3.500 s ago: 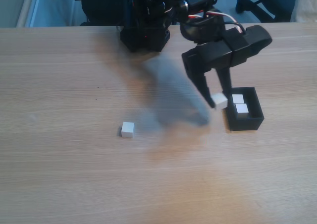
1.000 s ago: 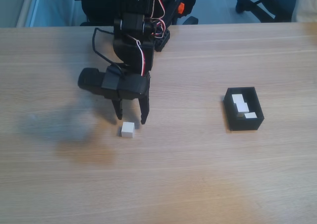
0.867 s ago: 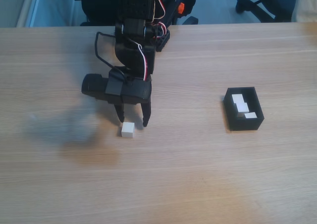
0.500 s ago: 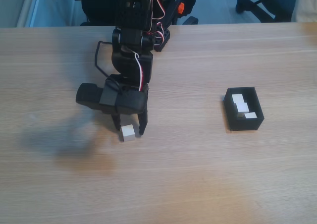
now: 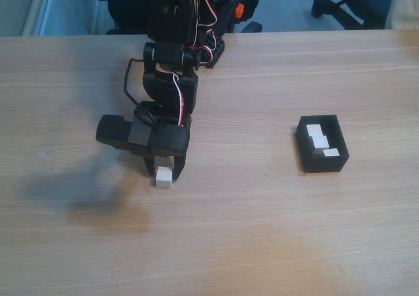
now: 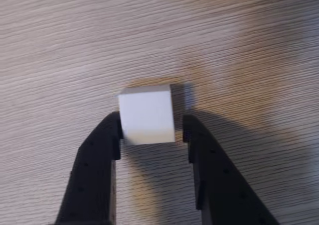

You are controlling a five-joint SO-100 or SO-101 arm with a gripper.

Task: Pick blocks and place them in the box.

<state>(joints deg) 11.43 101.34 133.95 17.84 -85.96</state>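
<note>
In the fixed view, the black arm leans down over the wooden table (image 5: 275, 230) with its gripper (image 5: 162, 173) lowered onto the last loose block (image 5: 163, 177), a small white cube left of centre. The fingers slant down on either side of the cube, which seems the right stance for a pinch from above. Well apart to the right sits the box (image 5: 305, 153), open-topped and black, with three white blocks (image 5: 319, 140) already lying inside it. By that count, this cube looks like the final one to move.

In the wrist view, the gripper (image 6: 151, 129) frames the block (image 6: 147, 114) closely. The left finger (image 6: 102, 145) appears to touch the cube's side, while a thin sliver of shadow shows between the cube and the right finger. So the jaws stand narrowly apart around the block, not yet clearly clamped on it. The cube rests flat on the table (image 6: 60, 36), casting a shadow to its right.

The fixed view gives the box and the distance to carry; the wrist view gives the fit of the fingers, which the arm's body hides from the other camera.
</note>
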